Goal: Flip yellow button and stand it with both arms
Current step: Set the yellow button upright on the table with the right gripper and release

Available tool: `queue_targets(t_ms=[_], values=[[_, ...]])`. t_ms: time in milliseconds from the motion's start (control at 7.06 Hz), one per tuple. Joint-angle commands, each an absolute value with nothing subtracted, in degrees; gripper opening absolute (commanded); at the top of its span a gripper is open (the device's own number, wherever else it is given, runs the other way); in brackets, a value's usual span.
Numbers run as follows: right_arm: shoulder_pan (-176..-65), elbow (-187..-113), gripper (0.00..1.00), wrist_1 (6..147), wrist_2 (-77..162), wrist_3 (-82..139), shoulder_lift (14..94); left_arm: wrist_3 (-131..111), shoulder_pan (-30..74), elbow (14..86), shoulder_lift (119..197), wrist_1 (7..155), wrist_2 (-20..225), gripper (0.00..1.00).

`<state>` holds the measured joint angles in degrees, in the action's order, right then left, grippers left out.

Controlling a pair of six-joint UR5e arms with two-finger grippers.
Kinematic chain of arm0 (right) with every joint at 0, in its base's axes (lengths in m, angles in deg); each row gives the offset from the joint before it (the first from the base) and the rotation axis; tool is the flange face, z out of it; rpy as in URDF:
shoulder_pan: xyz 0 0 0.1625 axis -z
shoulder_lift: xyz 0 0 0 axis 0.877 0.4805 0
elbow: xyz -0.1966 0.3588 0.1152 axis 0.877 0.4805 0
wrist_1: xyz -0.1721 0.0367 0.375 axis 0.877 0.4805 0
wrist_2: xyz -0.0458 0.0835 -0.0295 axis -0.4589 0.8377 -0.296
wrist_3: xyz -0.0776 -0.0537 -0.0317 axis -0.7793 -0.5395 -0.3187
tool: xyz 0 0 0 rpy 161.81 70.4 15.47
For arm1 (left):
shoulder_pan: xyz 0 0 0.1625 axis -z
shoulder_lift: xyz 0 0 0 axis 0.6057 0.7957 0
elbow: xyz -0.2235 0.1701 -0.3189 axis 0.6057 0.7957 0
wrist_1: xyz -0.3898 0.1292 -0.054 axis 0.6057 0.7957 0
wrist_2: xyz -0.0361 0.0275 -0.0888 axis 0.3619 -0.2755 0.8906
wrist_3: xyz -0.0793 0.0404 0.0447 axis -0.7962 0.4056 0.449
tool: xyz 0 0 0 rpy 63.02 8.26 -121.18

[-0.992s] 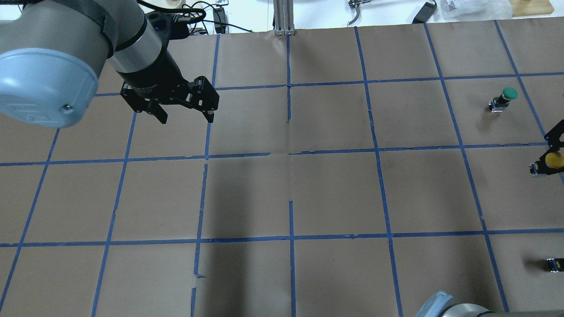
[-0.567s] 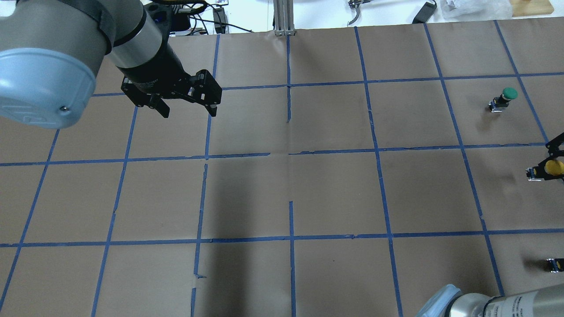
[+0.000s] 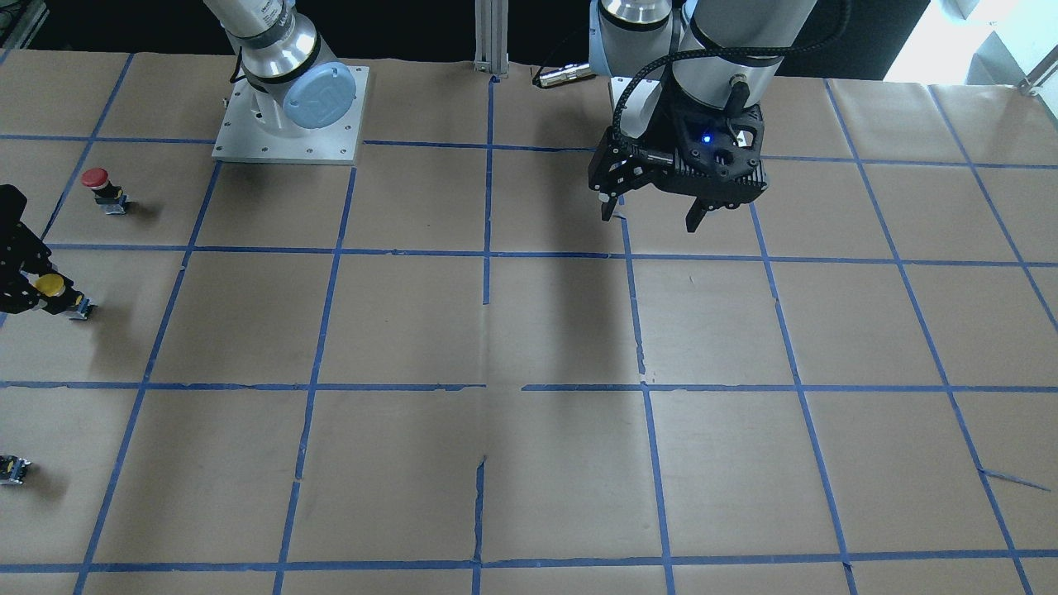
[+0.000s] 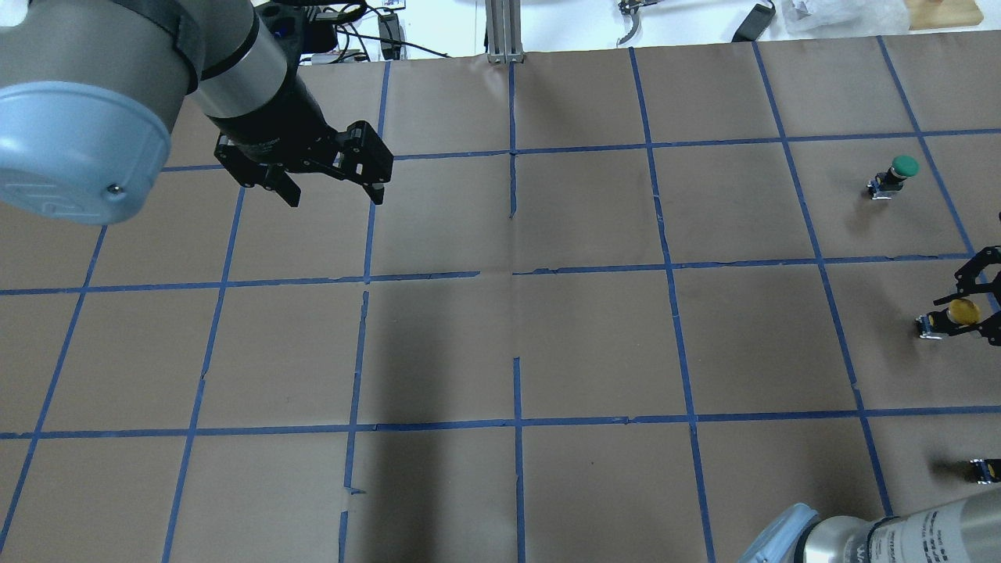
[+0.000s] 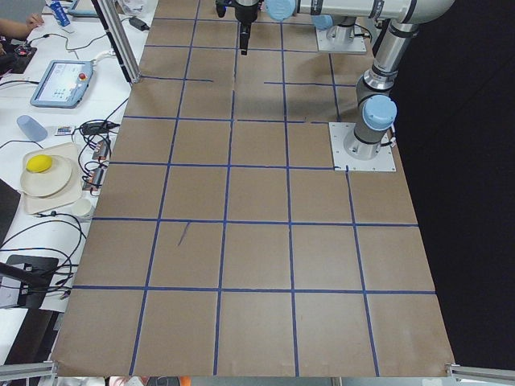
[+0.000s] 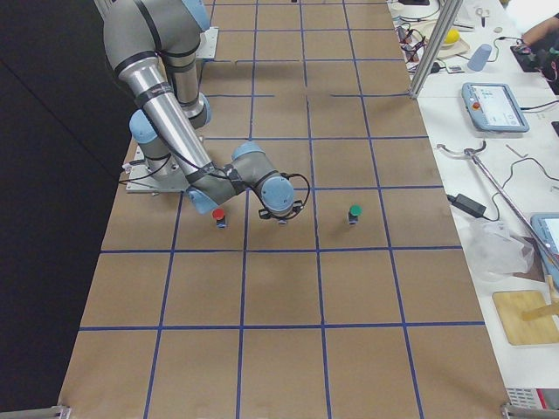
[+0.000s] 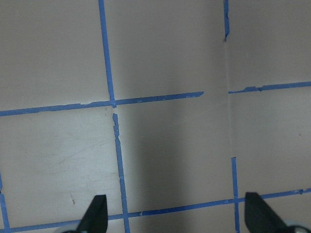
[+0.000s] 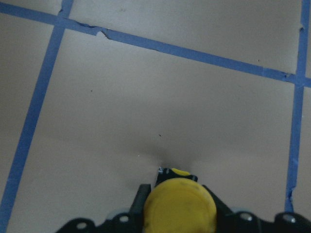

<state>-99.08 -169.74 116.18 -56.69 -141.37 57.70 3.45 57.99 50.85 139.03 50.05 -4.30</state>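
Yellow mushroom-capped push-button switch [image 4: 962,312] sits clamped in my right jaws, shifted slightly inward from the right edge of the brown paper surface [image 4: 594,344] since a second ago. My left jaws hang wide open and empty, well apart from it.

The left arm [image 5: 386,56] rises from its base plate [image 5: 364,159] near the worktop's [image 5: 257,257] edge; its end effector [image 5: 243,47] hangs over the far squares. A tablet [image 5: 63,82] lies beside the worktop.

A robotics lab — tape-gridded table [image 4: 594,344], teach pendant [image 6: 495,106] alongside.
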Motion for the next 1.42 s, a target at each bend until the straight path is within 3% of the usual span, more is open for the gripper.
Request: queue_targets(t_ms=[0, 567, 850, 1275], values=[[-99.1, -169.5, 1.00, 117.6, -56.9, -135.7, 57.5, 3.5, 57.7, 50.8, 139.0, 50.1, -4.3, 1.00], [-104.5, -160.5, 1.00, 116.8, -59.4, -123.1, 64.0, 3.5, 57.6, 50.6, 138.8, 50.1, -3.9, 1.00], [-109.1, -154.8, 1.00, 103.0, -60.8, -103.8, 68.5, 4.1, 57.3, 48.4, 139.2, 51.6, -4.6, 1.00], [-127.7, -149.7, 1.00, 93.1, -66.3, -69.1, 76.4, 7.2, 56.7, 46.5, 140.5, 54.8, -8.8, 1.00]])
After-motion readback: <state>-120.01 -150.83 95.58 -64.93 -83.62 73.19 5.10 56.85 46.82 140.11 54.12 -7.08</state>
